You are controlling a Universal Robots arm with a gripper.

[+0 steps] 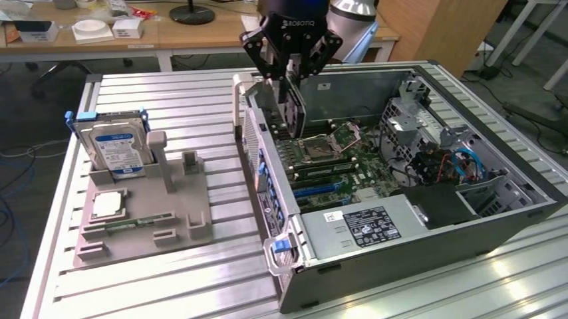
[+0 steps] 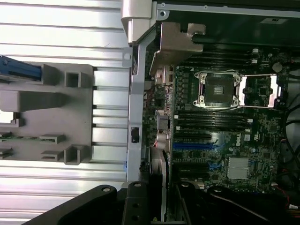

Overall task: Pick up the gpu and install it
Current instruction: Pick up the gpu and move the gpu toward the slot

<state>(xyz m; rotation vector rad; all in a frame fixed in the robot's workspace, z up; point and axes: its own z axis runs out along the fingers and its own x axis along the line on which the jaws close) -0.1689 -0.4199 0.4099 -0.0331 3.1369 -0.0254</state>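
Observation:
My gripper (image 1: 291, 74) hangs over the rear end of the open computer case (image 1: 497, 219), shut on the gpu (image 1: 294, 109). The gpu is a thin dark card held on edge, its lower end well above the motherboard (image 1: 342, 166) near the case's rear wall. In the wrist view the gripper (image 2: 161, 199) holds the gpu (image 2: 159, 173) edge-on, with its pale bracket end beside the case's rear panel. The blue expansion slot (image 2: 192, 146) lies on the motherboard (image 2: 225, 136) a little ahead of the card's edge.
The open CPU socket (image 1: 320, 147) sits mid-board. On the exterior view's left, a grey holder (image 1: 169, 199) carries a hard drive with a blue-white label (image 1: 114, 147) and a green memory stick (image 1: 138, 222). The case's drive cage and cables (image 1: 443, 166) fill its right end.

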